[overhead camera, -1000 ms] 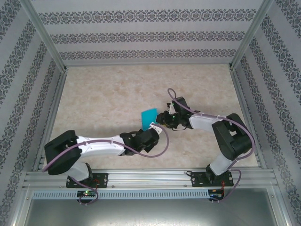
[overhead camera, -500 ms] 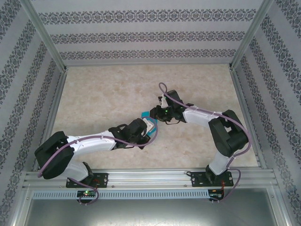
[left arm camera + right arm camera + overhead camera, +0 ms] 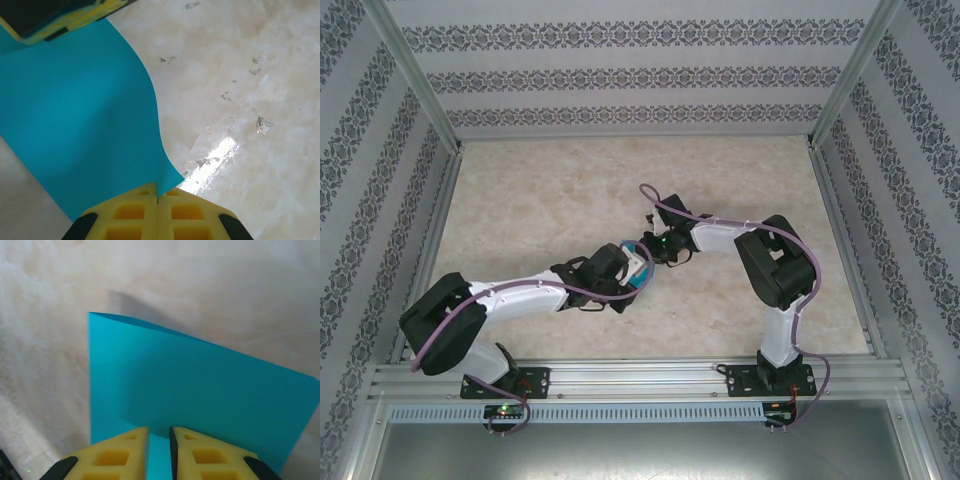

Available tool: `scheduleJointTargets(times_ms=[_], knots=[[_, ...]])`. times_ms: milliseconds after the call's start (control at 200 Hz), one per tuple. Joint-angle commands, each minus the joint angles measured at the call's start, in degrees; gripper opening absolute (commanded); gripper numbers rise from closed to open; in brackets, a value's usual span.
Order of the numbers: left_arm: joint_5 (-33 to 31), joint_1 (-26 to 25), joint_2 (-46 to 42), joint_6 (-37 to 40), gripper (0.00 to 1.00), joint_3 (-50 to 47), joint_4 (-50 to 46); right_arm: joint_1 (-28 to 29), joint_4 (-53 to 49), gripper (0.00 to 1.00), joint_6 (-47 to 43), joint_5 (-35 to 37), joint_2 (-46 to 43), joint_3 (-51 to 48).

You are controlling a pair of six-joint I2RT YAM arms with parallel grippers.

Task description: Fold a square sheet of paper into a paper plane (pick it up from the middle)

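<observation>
At mid-bench (image 3: 540, 190), your left fingers (image 3: 130, 215) pinch the square sheet of paper (image 3: 85, 110). Your right fingers (image 3: 120, 452) sit slightly apart over it. A folded edge shows, so the folding is under way.

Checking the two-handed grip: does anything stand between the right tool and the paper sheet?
Nothing visible does. The square sheet of paper lies under the narrow gap of the right tool, while the shut left tool pinches it near a corner.

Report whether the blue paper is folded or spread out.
Folded, but bowed: the paper is doubled over, one edge pinched by the left gripper, its face under the fingers of the right gripper.
</observation>
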Motion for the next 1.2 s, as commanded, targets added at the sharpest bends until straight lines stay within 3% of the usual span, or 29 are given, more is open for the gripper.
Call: scheduleJointTargets(times_ms=[0,345,1194], knots=[[2.81,2.35,1.02,-0.64,0.00,1.95,0.28,0.86,-4.30,0.19,-3.75,2.04,1.03,1.48],[6.07,6.70,4.84,-0.83,0.00,4.61,-0.62,0.97,-4.45,0.19,-4.88,1.98,1.09,0.94],[2.07,6.95,6.27,-7.55,0.00,0.83,1.81,1.22,-2.66,0.20,-3.06,1.62,-0.32,-0.63]])
